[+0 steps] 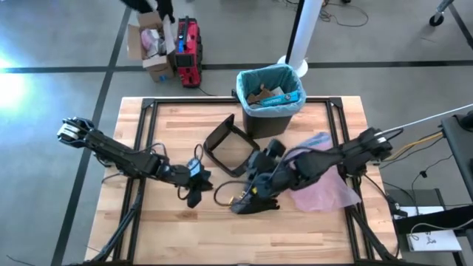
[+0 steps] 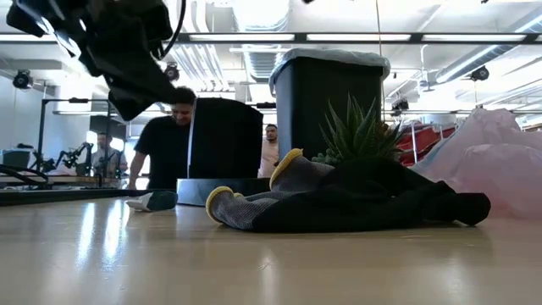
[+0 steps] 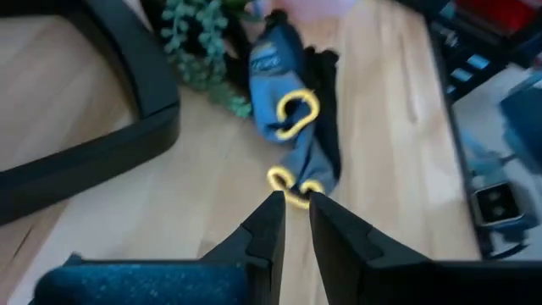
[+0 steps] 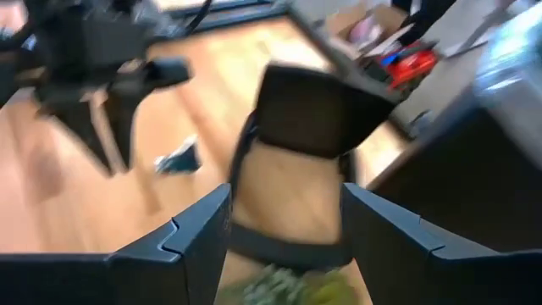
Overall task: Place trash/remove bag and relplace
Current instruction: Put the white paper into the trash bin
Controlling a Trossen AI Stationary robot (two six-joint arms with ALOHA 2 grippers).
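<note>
Trash [image 1: 267,96] sits in the teal-lined bin [image 1: 270,103]. Right gripper [image 1: 255,193], fingers spread and released, hovers over the plant near that bin. Left gripper [image 1: 194,191] nearby, clenched, empty.

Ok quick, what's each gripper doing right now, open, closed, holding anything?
Left gripper: closed, empty, just short of the black-and-yellow fabric glove.
Right gripper: open, empty, near the green leafy plant tuft.

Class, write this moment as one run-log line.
left gripper: shut, empty, near glove | right gripper: open above plant | bin: lined, trash inside
</note>
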